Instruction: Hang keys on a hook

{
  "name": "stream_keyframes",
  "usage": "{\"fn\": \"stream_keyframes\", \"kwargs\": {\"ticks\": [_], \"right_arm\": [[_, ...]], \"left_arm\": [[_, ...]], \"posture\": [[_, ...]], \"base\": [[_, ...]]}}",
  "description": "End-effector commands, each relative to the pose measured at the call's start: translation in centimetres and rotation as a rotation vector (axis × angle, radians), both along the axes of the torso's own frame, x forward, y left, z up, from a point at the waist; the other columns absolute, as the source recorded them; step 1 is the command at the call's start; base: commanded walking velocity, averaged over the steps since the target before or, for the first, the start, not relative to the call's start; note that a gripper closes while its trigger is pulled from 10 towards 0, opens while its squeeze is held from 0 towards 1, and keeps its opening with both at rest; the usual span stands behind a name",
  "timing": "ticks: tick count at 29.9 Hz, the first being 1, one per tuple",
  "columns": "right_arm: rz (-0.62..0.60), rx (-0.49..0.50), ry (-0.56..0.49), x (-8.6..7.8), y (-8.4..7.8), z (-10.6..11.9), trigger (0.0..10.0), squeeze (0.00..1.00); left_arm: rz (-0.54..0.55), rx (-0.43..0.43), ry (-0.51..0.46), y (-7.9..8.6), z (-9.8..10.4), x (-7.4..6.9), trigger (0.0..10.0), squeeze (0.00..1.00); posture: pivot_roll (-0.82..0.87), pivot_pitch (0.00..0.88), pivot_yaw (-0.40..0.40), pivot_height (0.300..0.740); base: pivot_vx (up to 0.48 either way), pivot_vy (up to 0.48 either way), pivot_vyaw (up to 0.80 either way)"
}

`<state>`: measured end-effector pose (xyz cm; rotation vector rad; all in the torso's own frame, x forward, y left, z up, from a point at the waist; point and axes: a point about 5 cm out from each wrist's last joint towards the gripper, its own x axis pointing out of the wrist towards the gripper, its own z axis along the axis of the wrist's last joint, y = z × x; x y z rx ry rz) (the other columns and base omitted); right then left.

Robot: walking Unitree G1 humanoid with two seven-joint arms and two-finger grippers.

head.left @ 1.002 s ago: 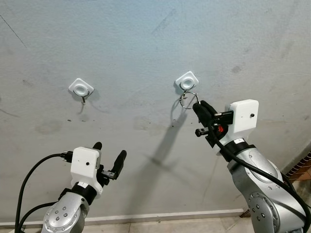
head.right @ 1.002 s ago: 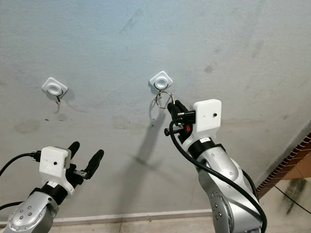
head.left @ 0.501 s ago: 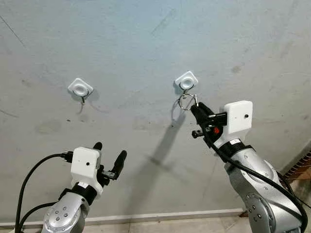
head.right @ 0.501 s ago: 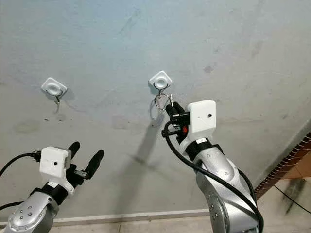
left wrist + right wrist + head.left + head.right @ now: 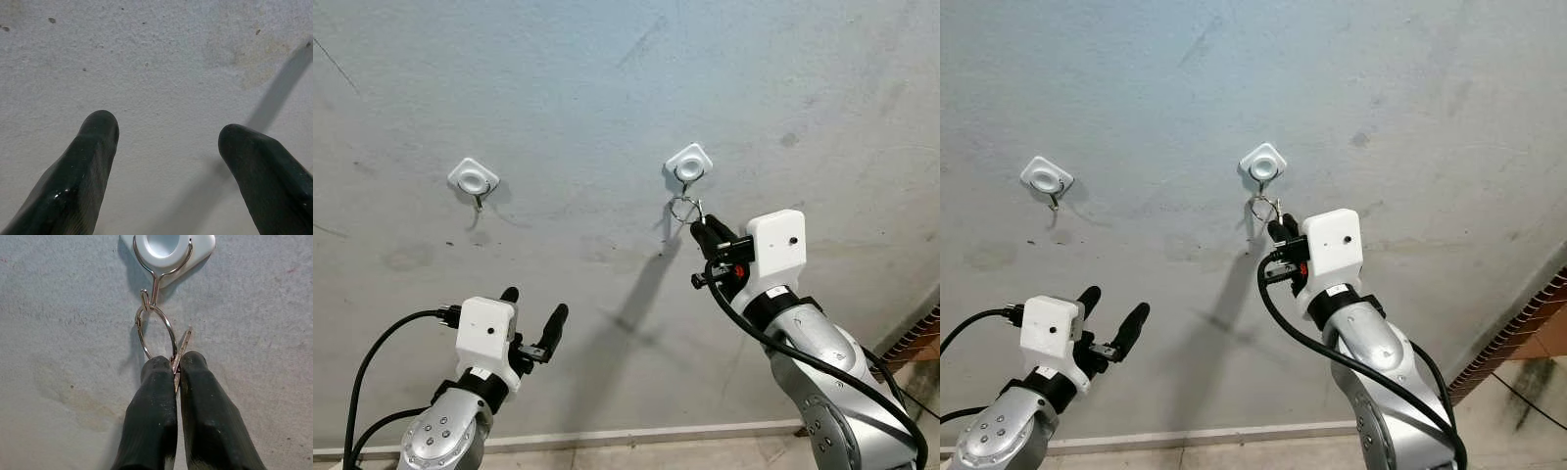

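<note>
At the right hook point(image 5: 155, 281), right claw point(image 5: 174, 369) clamped on key ring point(image 5: 156, 335).

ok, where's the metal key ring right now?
The silver metal key ring hangs against the grey wall, looped on the wire hook of the right-hand white wall mount, its lower end pinched in the right tool.
</note>
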<state>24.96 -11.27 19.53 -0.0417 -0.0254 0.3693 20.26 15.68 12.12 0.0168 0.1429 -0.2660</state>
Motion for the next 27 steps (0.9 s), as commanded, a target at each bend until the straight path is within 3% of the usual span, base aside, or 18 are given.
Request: {"fn": "stream_keyframes", "kwargs": {"ticks": [1, 23, 27], "right_arm": [[0.009, 0.0, 0.067, 0.1, 0.2, -1.1, 10.0, 1.0], [-0.017, -0.035, 0.027, -0.4, -0.7, -1.3, 10.0, 1.0], [-0.034, -0.048, 0.019, -0.7, -1.2, -1.6, 10.0, 1.0]], "left_arm": [[-0.002, 0.016, 0.011, 0.0, -0.2, 0.0, 10.0, 0.0], [-0.002, 0.02, 0.009, 0.1, -0.3, 0.2, 10.0, 0.0], [0.042, 0.03, 0.033, 0.5, -0.6, 0.4, 10.0, 0.0]], "posture": [[0.05, 0.012, 0.021, 0.74], [0.06, 0.0, 0.019, 0.74], [0.06, 0.0, 0.019, 0.74]], "base": [[0.0, 0.0, 0.0], [0.0, 0.0, 0.0], [0.0, 0.0, 0.0]]}}
